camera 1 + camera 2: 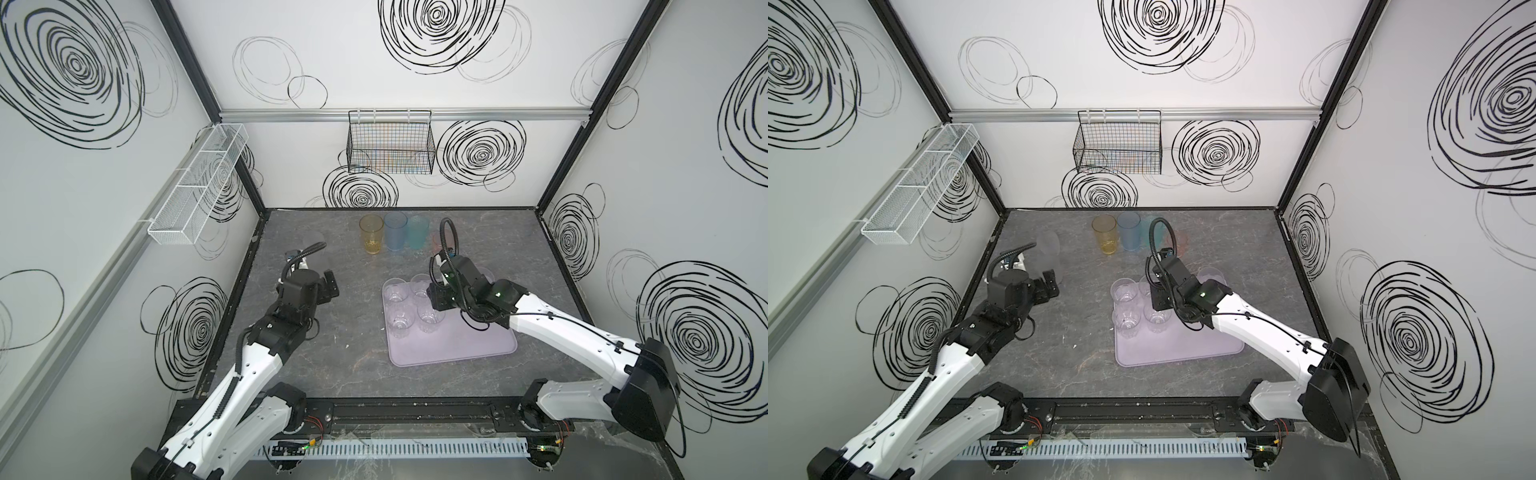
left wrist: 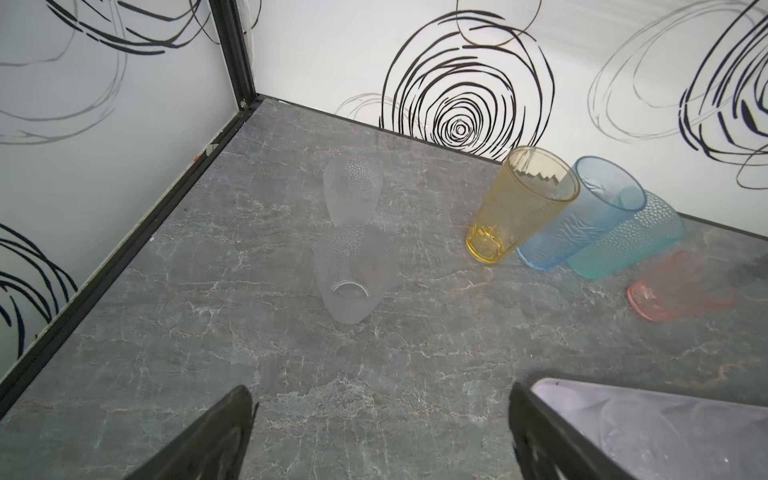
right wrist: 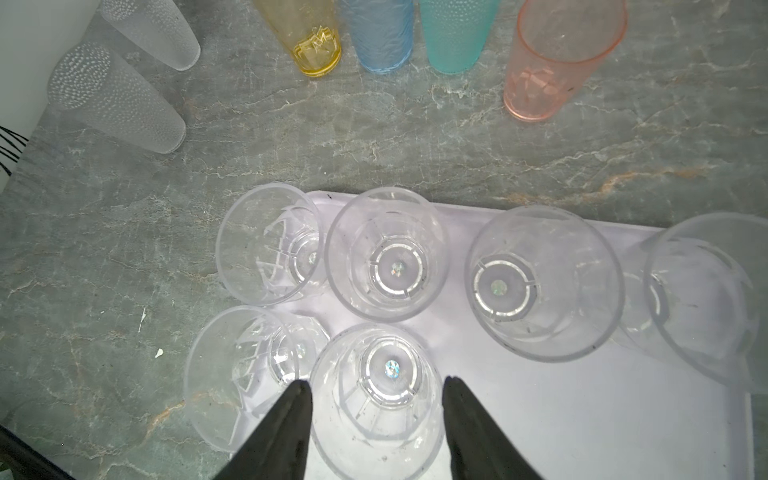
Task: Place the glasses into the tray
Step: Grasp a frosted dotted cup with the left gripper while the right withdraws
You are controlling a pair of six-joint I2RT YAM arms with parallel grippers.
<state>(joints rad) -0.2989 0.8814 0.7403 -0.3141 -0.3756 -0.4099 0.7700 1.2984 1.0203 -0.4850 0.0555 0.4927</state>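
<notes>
Enclosure: white wall panels carrying black scribbled spirals, black frame posts standing at the corners, a black wire basket (image 1: 390, 145) hanging from the back-wall rail, a white mesh basket (image 1: 198, 187) hanging on the left wall. Worktop (image 1: 332, 374): grey marbled slab, carrying everything listed below. Tray (image 1: 457, 349): pale lilac, lying right of centre, with six clear glasses (image 3: 386, 253) standing upright on its far half in the right wrist view. Frosted glasses (image 2: 353, 191): two, standing one behind the other on the worktop near the left wall. Tinted items: amber glass (image 1: 371, 237), blue glass (image 1: 395, 230) and teal glass (image 1: 417, 232) standing side by side near the back wall, with the pink glass (image 2: 681, 286) standing just right of that row. Left hand (image 2: 379, 385): hovering over bare worktop left of the tray, fingers gaping wide, holding nothing. Right hand (image 3: 376, 380): hanging over the tray, fingers standing apart on either side of one clear glass, just beside its walls.
</notes>
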